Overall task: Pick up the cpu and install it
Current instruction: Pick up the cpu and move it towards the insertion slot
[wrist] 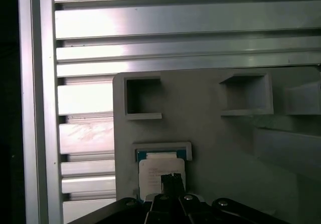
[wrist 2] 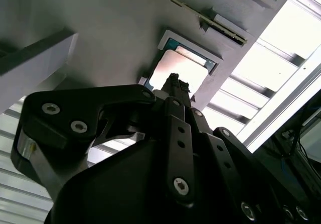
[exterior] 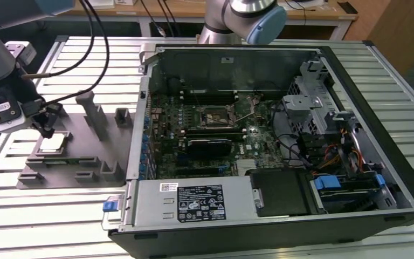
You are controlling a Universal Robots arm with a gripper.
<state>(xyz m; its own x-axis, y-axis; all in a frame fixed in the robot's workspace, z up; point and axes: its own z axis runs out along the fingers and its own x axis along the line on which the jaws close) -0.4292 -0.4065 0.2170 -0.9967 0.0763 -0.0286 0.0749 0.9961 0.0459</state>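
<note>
Grey fixture posts (exterior: 92, 114) stand near the cpu (exterior: 53, 143) below the gripper (exterior: 47, 131).

- Here's the holder plate (exterior: 77, 141), lying on the slatted table (exterior: 70, 59), close to the table's edge at the exterior view's left.
- Just beside it, toward the exterior view's right, the open computer case (exterior: 401, 178) lies on the same table.
- On the plate, the cpu (exterior: 52, 143) sits in a recess near the plate's edge away from the case; in both wrist views the cpu (wrist 2: 180, 68) (wrist: 158, 171) lies flat there.
- The gripper (exterior: 47, 129) hangs directly over the cpu.
- Upright posts (exterior: 92, 113) stand on the plate between the cpu and the case.
- Inside the case lies the motherboard (exterior: 192, 124), its socket (exterior: 215, 116) near the middle.
- The power supply (exterior: 185, 202) sits along the case's near edge, before the motherboard.
</note>
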